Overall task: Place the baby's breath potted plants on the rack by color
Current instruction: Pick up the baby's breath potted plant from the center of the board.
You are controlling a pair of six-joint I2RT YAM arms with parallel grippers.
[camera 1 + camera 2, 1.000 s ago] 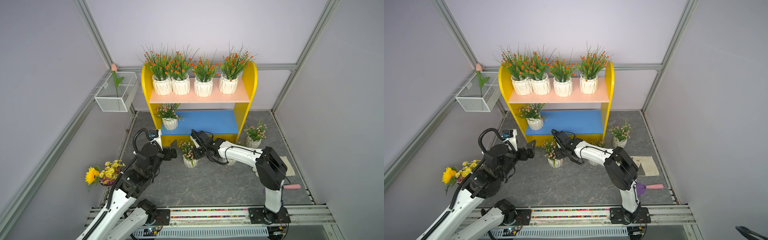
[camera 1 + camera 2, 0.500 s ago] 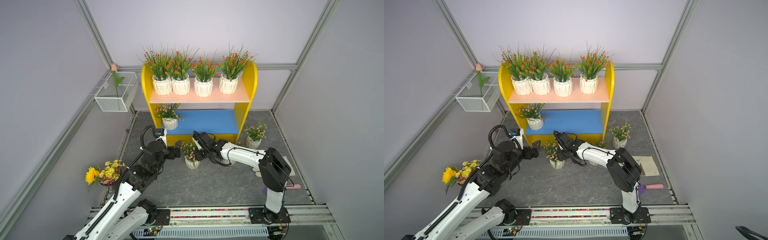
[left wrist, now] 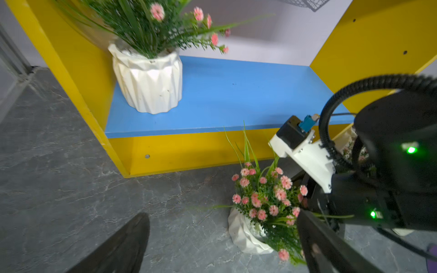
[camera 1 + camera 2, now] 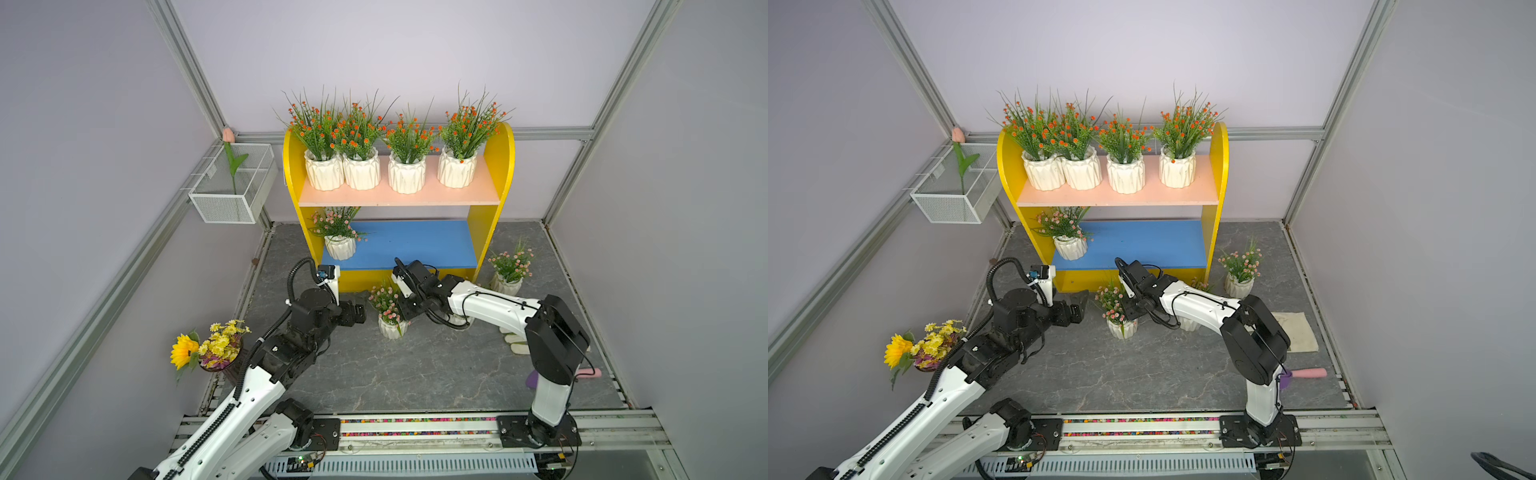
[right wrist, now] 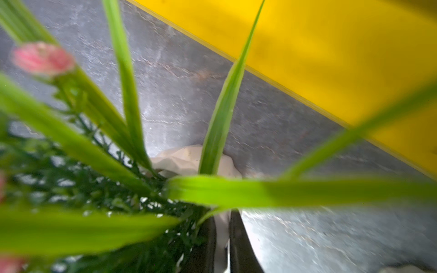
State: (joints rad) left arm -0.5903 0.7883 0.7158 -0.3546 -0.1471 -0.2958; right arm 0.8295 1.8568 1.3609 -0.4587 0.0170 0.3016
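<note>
While the rim of the white pot (image 4: 392,329) is being pinched by the right gripper (image 5: 222,236), the pink plant (image 4: 386,303) is being seen on the grey floor (image 4: 415,374), in the lower middle of the frame, just in front of the rack (image 4: 415,243). The left gripper (image 4: 358,312) is being held wide open and empty, just left of it. Only a thin edge is being gripped, so the pot could be tipped or dropped, and leaves could be caught on the rack.
</note>
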